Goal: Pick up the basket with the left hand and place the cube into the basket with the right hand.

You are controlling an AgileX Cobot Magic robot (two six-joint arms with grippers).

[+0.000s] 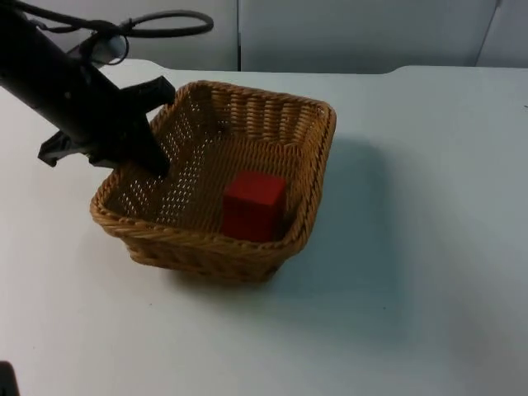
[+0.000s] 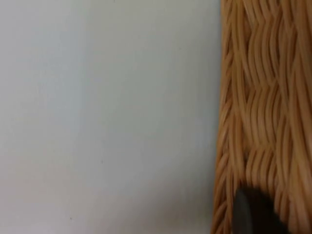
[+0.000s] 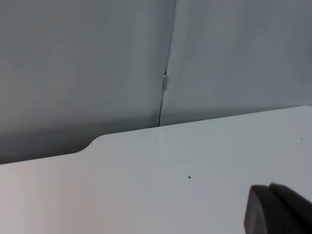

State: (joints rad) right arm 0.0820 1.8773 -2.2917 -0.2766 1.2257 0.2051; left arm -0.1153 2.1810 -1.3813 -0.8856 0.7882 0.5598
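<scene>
A square wicker basket [image 1: 216, 190] sat on the white surface [image 1: 412, 272]. Inside the basket, a red cube [image 1: 253, 206] rested on the woven floor, tucked against the wall nearest the camera and toward the corner farthest from the left arm. The left tool [image 1: 153, 157] reached down over the basket's rim on the side opposite the cube, its fingers clamped on that wall, one black finger dipping inside the basket. From the left wrist camera, the outer weave of the basket [image 2: 263, 117] ran alongside bare surface [image 2: 107, 117], with a black fingertip [image 2: 253, 214] pressed against the wicker. The right wrist camera looked across the surface [image 3: 161, 185] toward the grey partition wall [image 3: 87, 68], away from the basket; a dark fingertip [image 3: 278, 209] of the right tool stood there, and I could not tell whether that tool was apart or together.
</scene>
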